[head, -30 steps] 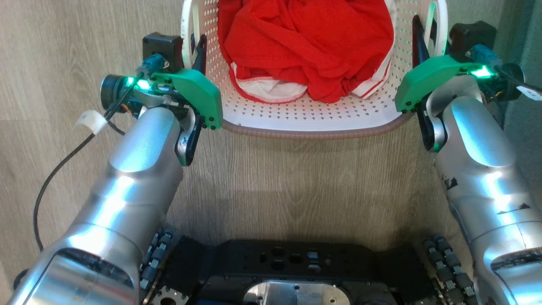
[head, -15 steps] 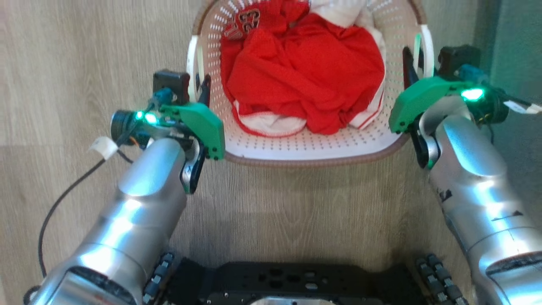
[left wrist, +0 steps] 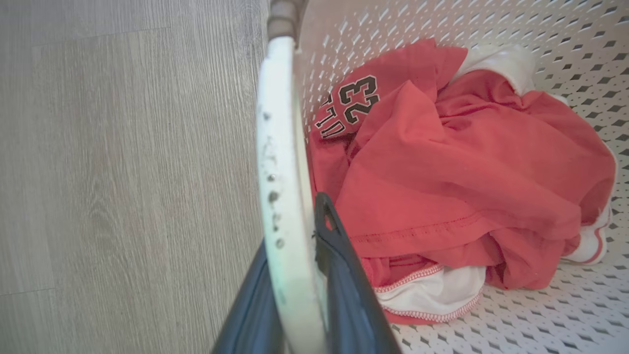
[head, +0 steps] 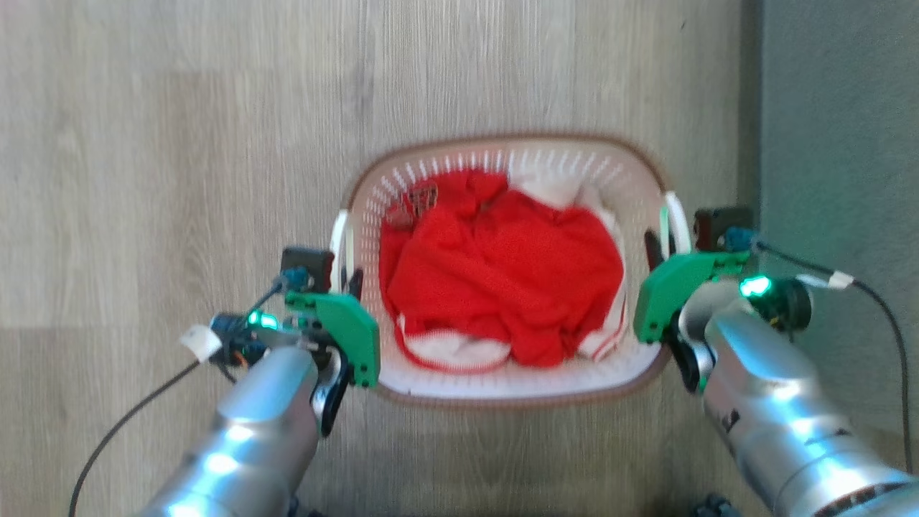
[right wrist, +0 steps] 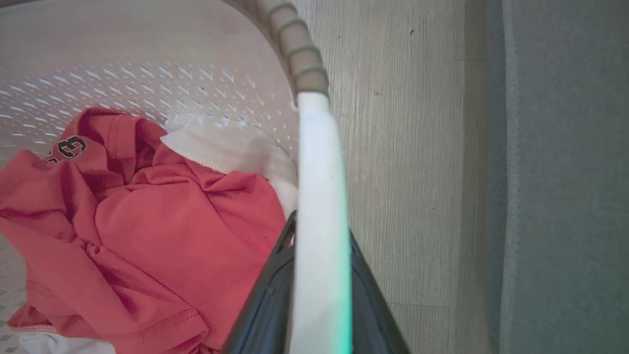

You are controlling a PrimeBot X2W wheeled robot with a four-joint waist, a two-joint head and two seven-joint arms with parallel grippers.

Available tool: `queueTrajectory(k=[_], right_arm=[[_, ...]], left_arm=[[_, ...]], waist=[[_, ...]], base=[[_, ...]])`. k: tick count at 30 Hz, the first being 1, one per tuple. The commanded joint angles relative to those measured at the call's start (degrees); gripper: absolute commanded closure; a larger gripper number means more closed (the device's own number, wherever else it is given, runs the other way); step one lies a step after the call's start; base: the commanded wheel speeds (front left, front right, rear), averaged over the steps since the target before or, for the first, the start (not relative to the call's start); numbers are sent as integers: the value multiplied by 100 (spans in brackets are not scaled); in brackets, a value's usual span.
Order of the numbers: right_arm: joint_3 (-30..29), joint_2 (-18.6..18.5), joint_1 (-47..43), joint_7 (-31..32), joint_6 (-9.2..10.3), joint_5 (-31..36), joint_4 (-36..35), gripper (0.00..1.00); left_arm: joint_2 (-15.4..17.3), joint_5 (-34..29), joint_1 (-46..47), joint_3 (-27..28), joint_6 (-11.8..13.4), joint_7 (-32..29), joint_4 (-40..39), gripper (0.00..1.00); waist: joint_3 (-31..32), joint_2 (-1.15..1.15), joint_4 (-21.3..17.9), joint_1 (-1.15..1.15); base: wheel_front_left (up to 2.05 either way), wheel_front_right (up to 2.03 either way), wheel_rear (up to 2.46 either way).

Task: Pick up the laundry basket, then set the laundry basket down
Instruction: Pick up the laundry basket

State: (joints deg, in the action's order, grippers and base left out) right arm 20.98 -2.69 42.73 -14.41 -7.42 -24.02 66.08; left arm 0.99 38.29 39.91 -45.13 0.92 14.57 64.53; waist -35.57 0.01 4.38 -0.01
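The laundry basket is cream-white and perforated with a brown rim, and it holds red and white clothes. My left gripper is shut on the basket's left white handle. My right gripper is shut on the right white handle. In the left wrist view the handle runs between my dark fingers. The right wrist view shows the other handle pinched between the fingers. Whether the basket rests on the floor I cannot tell.
Pale wood-look floor surrounds the basket. A grey sofa stands on the floor close to the right of the basket and right arm. Black cables trail from both wrists.
The head camera has moved: the basket now looks smaller and sits fully in the picture, and the robot's base has left it. Both grippers stay shut on the handles.
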Motion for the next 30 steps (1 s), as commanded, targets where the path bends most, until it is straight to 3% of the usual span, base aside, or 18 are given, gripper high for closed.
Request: queueTrajectory(k=[1, 15, 30], right_arm=[[263, -19, -297, 34, -7, -156, 51, 100], [1508, -19, -1012, 773, -7, -1356, 172, 100], [2275, -19, -1528, 939, -7, -2211, 221, 100]], left_arm=[[188, 86, -166, -33, -50, -34, 78, 100], [188, 651, -790, -662, -187, -531, 375, 100], [188, 1011, -1327, -1010, -292, -751, 532, 100]], waist=[[460, -1, -28, 1], [1782, -1, -95, 1], [2803, -1, -80, 1]], base=[[0, 0, 0], [0, 0, 0], [0, 0, 0]])
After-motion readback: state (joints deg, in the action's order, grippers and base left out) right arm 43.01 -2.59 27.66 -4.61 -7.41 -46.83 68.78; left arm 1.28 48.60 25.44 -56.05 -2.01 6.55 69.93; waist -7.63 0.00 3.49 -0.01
